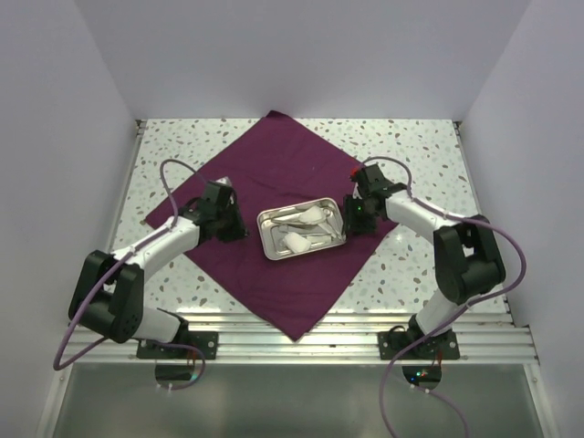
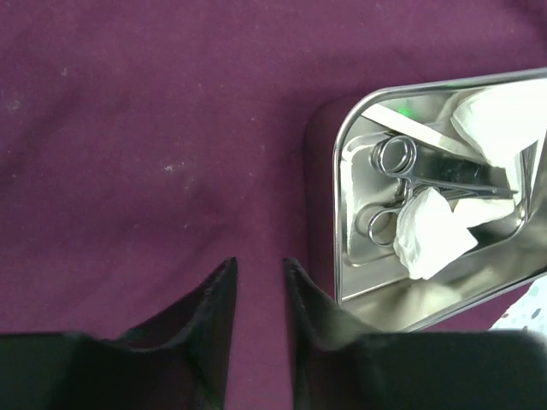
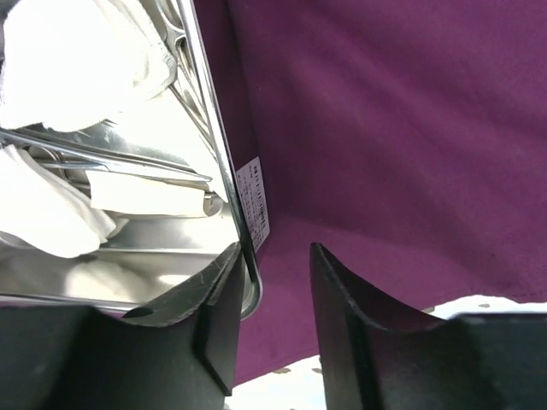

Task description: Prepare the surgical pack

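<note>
Cloth (image 1: 274, 164), large, square and dark purple, lies spread flat and corner-on over the speckled white bench (image 1: 411, 146) in the top view. On its middle sits a shallow silver metal tray (image 1: 265, 239) holding white gauze squares (image 1: 310, 215). My left pincer (image 1: 230, 228) hangs low over the cloth just left of the tray; my right pincer (image 1: 354, 219) is at the tray's right edge.

From my left wrist, the left pincer (image 2: 259, 263) stands slightly parted and grips nothing, with bare cloth (image 2: 154, 128) showing in the gap. The tray (image 2: 339, 213) lies just to the right, with gauze (image 2: 432, 235) and thin metal clamps (image 2: 395, 158) inside.

From my right wrist, the right pincer (image 3: 275, 249) is parted too. One finger is at the tray's rim (image 3: 214, 145), the other over the cloth (image 3: 385, 128), and nothing is clamped. A small white label (image 3: 255, 201) sits on the tray's outer wall.
</note>
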